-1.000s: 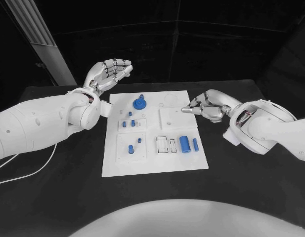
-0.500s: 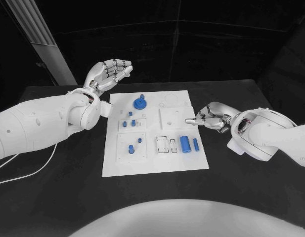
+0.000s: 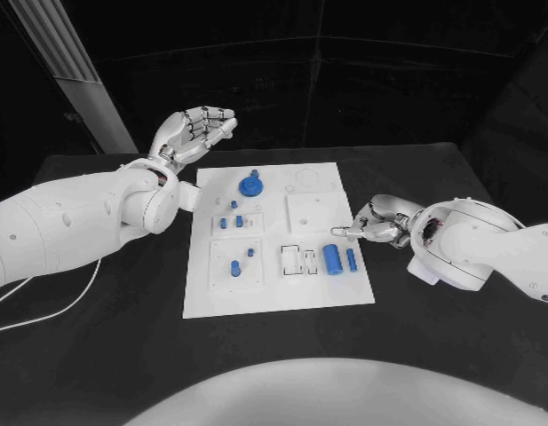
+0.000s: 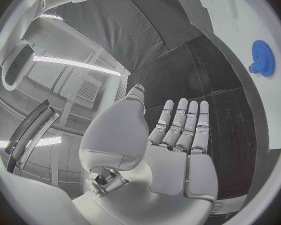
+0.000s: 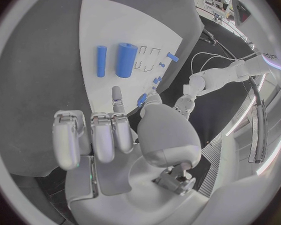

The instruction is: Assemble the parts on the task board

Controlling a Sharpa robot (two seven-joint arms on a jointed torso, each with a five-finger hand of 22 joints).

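Your right hand point(image 3: 378, 227) is empty, fingers half curled, one extended; it could knock the blue cylinders point(image 3: 333, 259) off the board point(image 3: 280, 293); left hand point(image 3: 194, 131) wide open.

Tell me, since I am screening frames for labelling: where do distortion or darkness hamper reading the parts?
Head view: straight, evenly lit; the white rectangular task board is crisp, the surroundings dark. Right wrist view: fisheye bends the board's edges, yet the thick blue cylinder and thin blue rod read clearly. Left wrist view: the blue toothed gear sits warped near the rim.
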